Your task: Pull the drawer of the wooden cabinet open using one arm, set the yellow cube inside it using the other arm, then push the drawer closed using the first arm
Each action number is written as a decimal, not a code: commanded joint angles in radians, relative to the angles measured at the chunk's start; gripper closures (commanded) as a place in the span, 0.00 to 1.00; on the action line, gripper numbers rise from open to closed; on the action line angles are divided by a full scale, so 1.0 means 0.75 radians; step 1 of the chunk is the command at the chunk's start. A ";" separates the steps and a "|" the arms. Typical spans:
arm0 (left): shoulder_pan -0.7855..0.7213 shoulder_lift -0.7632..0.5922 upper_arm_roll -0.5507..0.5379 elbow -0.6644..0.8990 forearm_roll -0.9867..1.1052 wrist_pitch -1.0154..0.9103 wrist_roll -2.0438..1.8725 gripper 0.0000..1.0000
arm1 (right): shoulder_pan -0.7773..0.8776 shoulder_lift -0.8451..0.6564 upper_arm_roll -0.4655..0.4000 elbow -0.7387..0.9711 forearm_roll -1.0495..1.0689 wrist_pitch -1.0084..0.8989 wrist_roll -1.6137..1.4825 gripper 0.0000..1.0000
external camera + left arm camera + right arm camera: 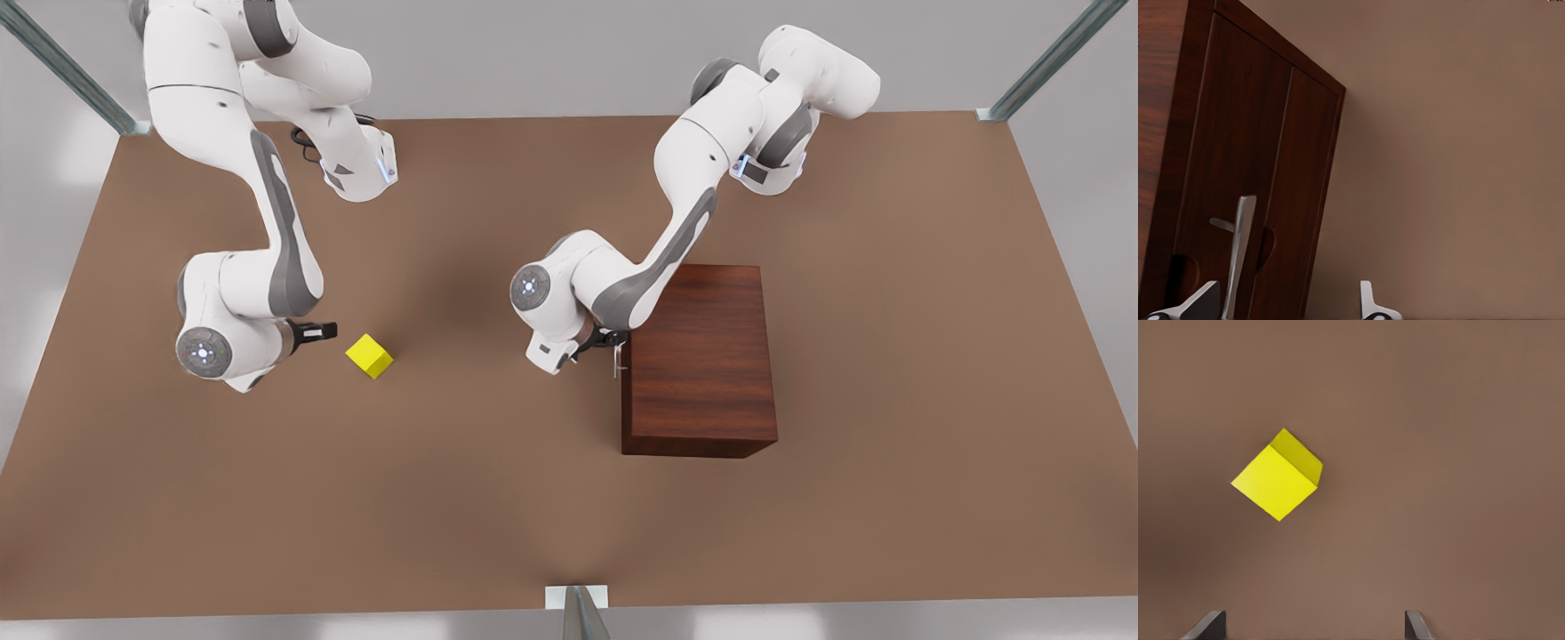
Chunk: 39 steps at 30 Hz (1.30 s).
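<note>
Toward the front view's left, right gripper [327, 332] held low, pointing across at the yellow cube [370, 356] resting just beside it on the brown table [498, 498], not touching. Fingers merged into one dark stub there; in the right wrist view, two dark fingertips [1208, 625] spread wide and cut off by the frame edge, nothing between them, cube [1277, 475] lying apart on bare tabletop with one corner turned toward the camera. Farther toward the front view's right, left gripper [607, 341] tucked under its own forearm, mostly hidden, right at the wooden cabinet [702, 364] where a thin silver handle [616, 357] sticks out. Cabinet front not visible from above. In the left wrist view, fingers [1195, 305] parted, handle [1238, 257] standing between them nearer one tip, contact hard to judge; drawer [1238, 133] panel flush with the frame, shut.
</note>
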 commanded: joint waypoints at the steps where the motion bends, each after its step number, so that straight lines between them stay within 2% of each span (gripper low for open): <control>1: 0.003 -0.002 -0.002 -0.001 -0.008 -0.017 -0.117 0.00 | 0.023 0.038 0.001 -0.025 0.063 0.333 0.249 0.00; 8: 0.001 0.017 -0.002 0.003 -0.022 -0.037 0.012 0.00 | 0.064 0.176 0.001 -0.086 0.074 0.672 0.421 0.00; 14: -0.001 0.035 -0.004 0.011 -0.041 0.004 0.000 0.00 | 0.080 0.038 0.001 -0.283 0.074 0.824 0.544 0.00; 18: -0.018 0.031 -0.025 0.015 -0.041 0.012 -0.008 0.00 | 0.117 0.028 -0.003 -0.342 0.055 0.864 0.630 0.00; 20: -0.044 0.027 -0.025 0.017 -0.043 0.012 -0.023 0.00 | 0.123 0.026 -0.003 -0.411 0.055 0.987 0.654 0.00; 33: -0.077 0.043 -0.010 0.056 -0.041 0.086 -0.035 0.00 | 0.123 -0.015 -0.005 -0.487 0.053 1.030 0.718 0.00; 35: -0.077 0.050 -0.008 0.089 -0.041 0.096 -0.035 0.00 | 0.123 -0.037 -0.005 -0.557 0.051 1.122 0.718 0.00; 39: -0.077 0.088 -0.006 0.134 -0.041 0.108 -0.035 0.00 | 0.121 -0.033 -0.005 -0.569 0.051 1.134 0.757 0.00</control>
